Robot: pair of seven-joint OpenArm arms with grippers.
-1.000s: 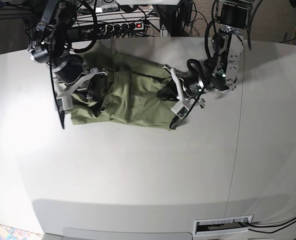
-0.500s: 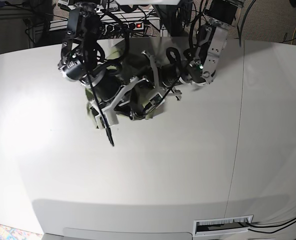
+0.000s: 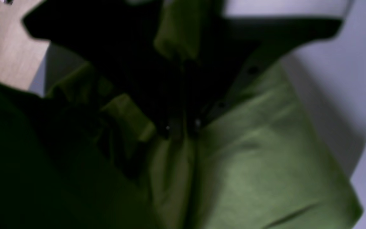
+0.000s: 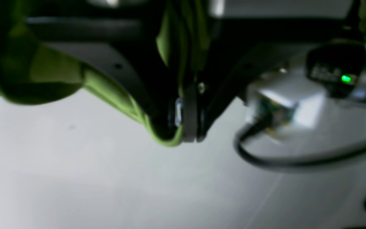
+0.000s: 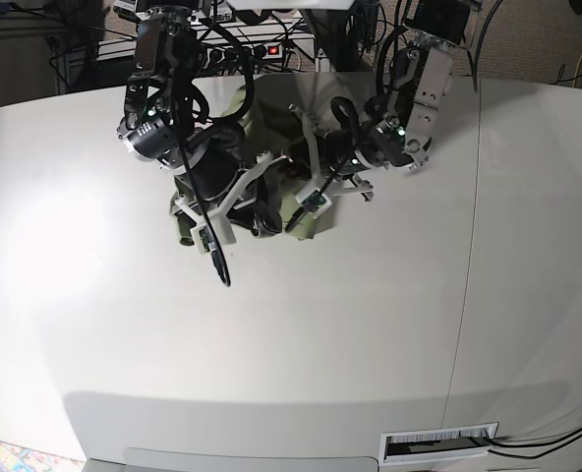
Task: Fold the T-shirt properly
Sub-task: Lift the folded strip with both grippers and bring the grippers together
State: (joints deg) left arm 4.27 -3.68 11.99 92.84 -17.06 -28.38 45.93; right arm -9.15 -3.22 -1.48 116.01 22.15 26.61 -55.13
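The near part of the white table (image 5: 291, 354) lies bare, with a slotted vent plate (image 5: 438, 442) at its front edge. Further in, toward the back middle, the two arms lean close together over the T-shirt (image 5: 316, 224), which sits bunched into a small green heap beneath and between them, mostly hidden by the arms in the base view. The right gripper (image 5: 204, 234), on the left of that view, points down and toward the camera; in its wrist view its jaws are pressed together on a fold of green cloth (image 4: 167, 140) that hangs in a loop at the tips, well above the tabletop. The left gripper (image 5: 309, 205) comes in from the other side, its tip at the heap; its wrist view is dark and blurred, showing a strip of cloth (image 3: 176, 35) running up between the black fingers and a broad green panel (image 3: 265, 165) lying flat on the table below, and those jaws are shut. Behind the table stand a power strip with a red switch (image 5: 273, 49) and tangled cables (image 5: 222, 44).
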